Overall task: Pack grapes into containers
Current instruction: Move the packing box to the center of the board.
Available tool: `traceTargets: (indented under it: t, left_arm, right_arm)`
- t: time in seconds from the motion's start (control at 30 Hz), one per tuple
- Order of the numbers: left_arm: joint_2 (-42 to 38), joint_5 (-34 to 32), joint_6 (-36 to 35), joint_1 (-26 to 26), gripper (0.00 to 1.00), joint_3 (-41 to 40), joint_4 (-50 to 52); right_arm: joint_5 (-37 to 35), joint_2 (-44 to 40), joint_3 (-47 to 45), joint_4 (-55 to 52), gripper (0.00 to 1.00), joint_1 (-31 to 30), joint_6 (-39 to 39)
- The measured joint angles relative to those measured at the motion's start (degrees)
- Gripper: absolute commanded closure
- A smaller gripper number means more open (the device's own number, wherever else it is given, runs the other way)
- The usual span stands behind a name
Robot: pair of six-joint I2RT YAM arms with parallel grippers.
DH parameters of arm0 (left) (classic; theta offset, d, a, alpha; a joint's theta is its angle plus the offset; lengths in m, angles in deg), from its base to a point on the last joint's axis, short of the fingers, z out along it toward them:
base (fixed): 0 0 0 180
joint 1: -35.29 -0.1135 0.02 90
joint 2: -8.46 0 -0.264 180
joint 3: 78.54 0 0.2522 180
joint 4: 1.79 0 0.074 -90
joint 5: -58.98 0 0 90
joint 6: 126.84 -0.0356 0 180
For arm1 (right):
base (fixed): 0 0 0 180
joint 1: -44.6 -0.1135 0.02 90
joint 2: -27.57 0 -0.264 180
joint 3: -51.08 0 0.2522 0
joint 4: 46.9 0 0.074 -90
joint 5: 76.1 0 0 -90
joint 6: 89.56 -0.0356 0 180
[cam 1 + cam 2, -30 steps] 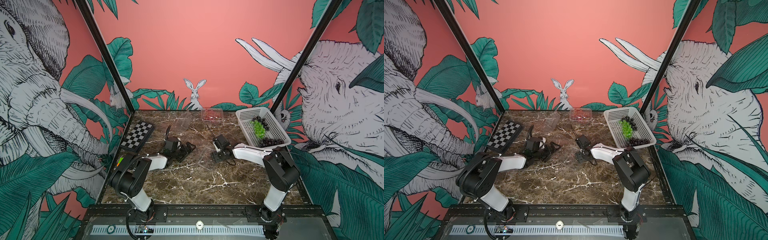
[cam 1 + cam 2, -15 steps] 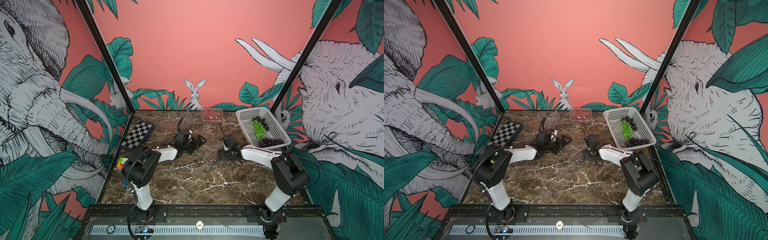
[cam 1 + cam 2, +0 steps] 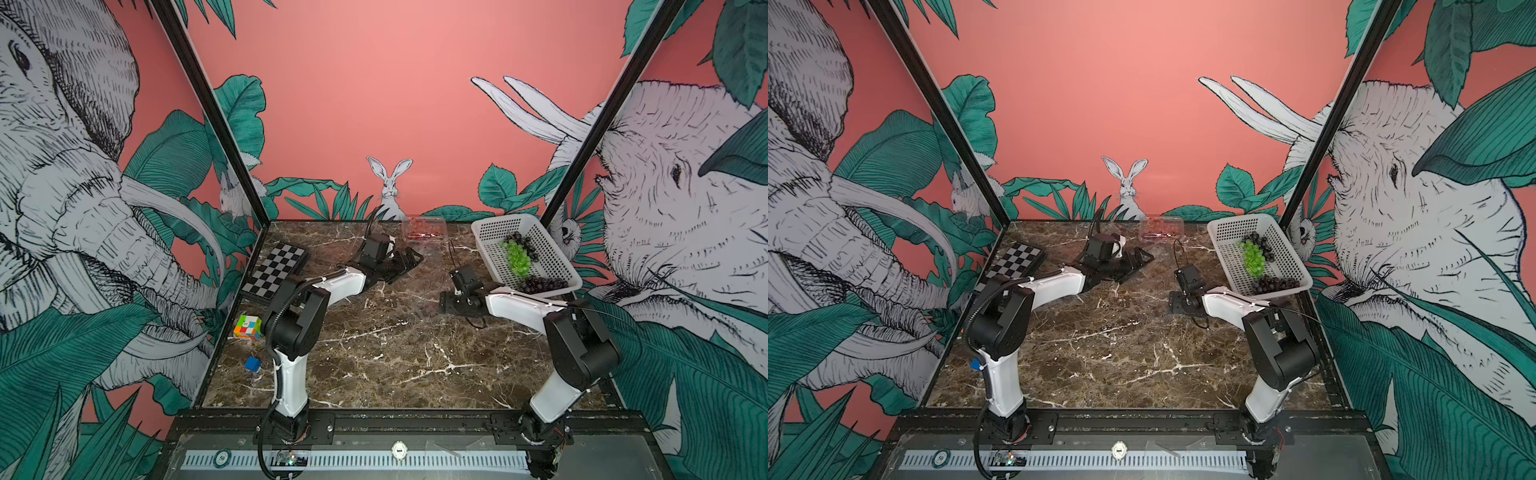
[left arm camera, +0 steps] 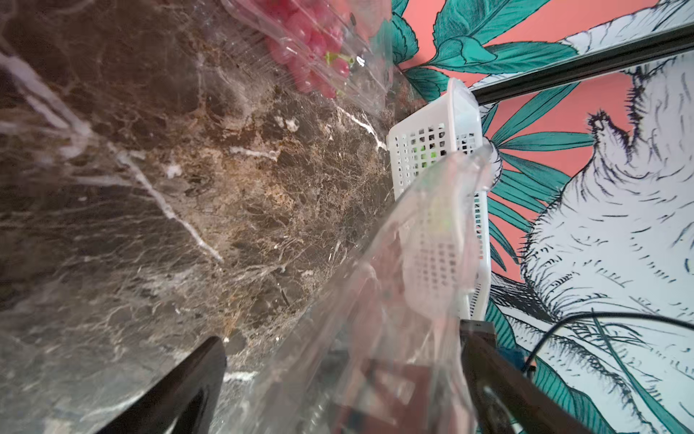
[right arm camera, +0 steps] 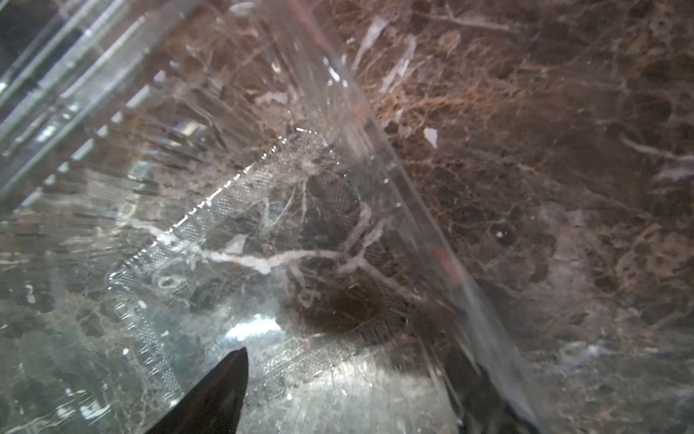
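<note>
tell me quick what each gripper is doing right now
left gripper: open, clear lid between the jaws
right gripper: open, over an empty clear container

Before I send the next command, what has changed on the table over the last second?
The left claw has reached farther back and rightward; an open clear container now sits between its open jaws, no grip evident. The right claw shifted slightly toward the white basket, elbow swinging outward, jaws apart over a second clear container. Basket, grapes, red-grape container and checkerboard stayed put.
</note>
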Motion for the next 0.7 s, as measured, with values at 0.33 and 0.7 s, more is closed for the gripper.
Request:
traceTargets:
  t: [0.33,0.7]
  left_arm:
    - [7.8,-1.1,-3.9,-0.5,0.01,16.0,9.1]
    - [16.0,-2.3,-7.7,-3.1,0.01,31.9,19.1]
  right_arm:
    - [0.6,4.2,3.4,4.4,0.17,1.6,-9.8]
    - [0.3,8.1,7.3,8.4,0.17,2.6,-20.0]
